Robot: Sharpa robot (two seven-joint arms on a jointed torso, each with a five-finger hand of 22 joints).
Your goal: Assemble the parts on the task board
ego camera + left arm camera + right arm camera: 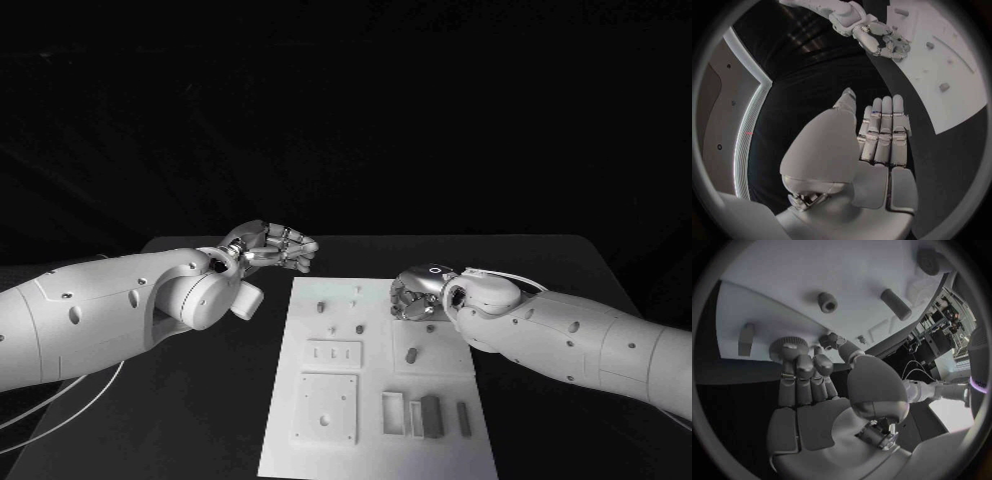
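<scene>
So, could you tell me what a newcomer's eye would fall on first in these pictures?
Probably the white task board against the black table, dotted with small grey parts. Then the right robot hand over the board's far right edge, touching a round knurled part, and the left robot hand raised beyond the board's far left corner, holding nothing.

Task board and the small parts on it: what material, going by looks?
Task board: likely matte white plastic, given its flat, even surface with moulded-looking recesses and no glare. Parts: grey and dull, with rounded edges and no metallic shine; probably plastic or printed, but coated metal can't be excluded.
</scene>
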